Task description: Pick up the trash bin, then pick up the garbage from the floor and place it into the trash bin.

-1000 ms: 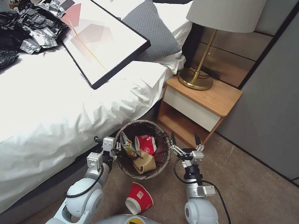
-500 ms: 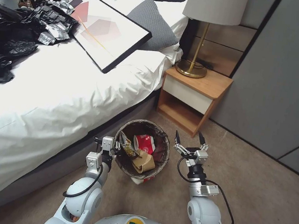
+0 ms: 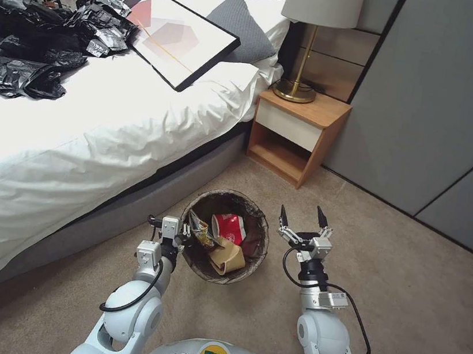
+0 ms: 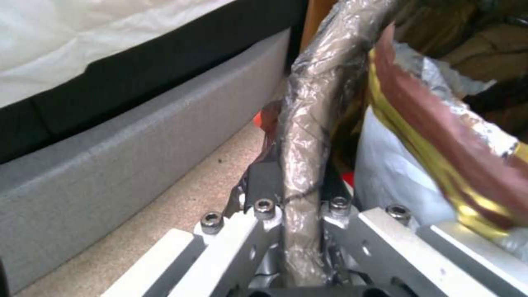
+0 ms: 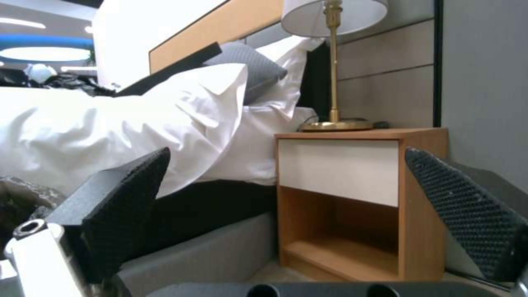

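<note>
Up front in the head view, the left gripper (image 3: 183, 234) is clamped on the near-left rim of the trash bin (image 3: 229, 199), which hangs off it just to its right, above the carpet (image 3: 407, 292). Inside the bin lie a red-and-white paper cup (image 3: 228, 227), a brown cardboard piece (image 3: 228, 257) and a foil snack wrapper (image 3: 201, 231); the print on the cup is too small to read. The right gripper (image 3: 303, 216) is just right of the bin, apart from it, fingers spread wide and holding nothing. Compared with a second ago, the red cup that lay on the floor by the robot's base is gone from sight, and the bed (image 3: 81, 122) and nightstand (image 3: 297, 133) sit farther off, since the camera has shifted.

From the left wrist, the jaws pinch the liner-wrapped rim (image 4: 302, 156) between them, with a brown-and-gold wrapper (image 4: 440, 144) just inside; no lettering is legible.

From the right wrist, the two ridged black fingertips (image 5: 132, 198) stand far apart and empty, with the nightstand (image 5: 352, 181) and lamp (image 5: 333, 62) beyond them.
</note>
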Robot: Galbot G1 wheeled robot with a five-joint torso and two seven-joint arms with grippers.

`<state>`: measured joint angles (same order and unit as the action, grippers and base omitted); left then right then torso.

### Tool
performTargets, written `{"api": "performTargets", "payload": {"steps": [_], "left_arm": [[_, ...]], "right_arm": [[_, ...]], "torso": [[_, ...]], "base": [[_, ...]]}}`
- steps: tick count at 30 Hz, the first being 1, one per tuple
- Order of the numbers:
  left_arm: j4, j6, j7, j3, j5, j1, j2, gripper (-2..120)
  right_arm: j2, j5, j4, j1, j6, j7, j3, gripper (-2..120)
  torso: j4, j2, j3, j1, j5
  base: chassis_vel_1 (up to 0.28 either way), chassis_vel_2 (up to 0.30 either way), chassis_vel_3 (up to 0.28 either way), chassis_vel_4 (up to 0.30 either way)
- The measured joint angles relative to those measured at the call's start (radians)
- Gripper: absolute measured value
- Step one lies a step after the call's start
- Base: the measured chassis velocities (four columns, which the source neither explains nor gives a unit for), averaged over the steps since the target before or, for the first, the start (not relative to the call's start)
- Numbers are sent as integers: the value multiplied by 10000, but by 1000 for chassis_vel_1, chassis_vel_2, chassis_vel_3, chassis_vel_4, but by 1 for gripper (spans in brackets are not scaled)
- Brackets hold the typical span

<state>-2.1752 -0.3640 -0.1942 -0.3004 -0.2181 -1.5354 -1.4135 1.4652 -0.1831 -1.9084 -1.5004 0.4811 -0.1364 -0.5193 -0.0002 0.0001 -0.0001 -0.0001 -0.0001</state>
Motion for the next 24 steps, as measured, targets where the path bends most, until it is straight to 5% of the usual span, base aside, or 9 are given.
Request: {"api": "performTargets", "payload": {"steps": [24], "left_arm": [[-48,84,-62,46,-209,12,6,0]], "right_arm": [[16,130,-98,-3,54,-64,-56,100]], "torso": [[1,-1,1,2,1]], "base": [[-16,14,20,-14]]}}
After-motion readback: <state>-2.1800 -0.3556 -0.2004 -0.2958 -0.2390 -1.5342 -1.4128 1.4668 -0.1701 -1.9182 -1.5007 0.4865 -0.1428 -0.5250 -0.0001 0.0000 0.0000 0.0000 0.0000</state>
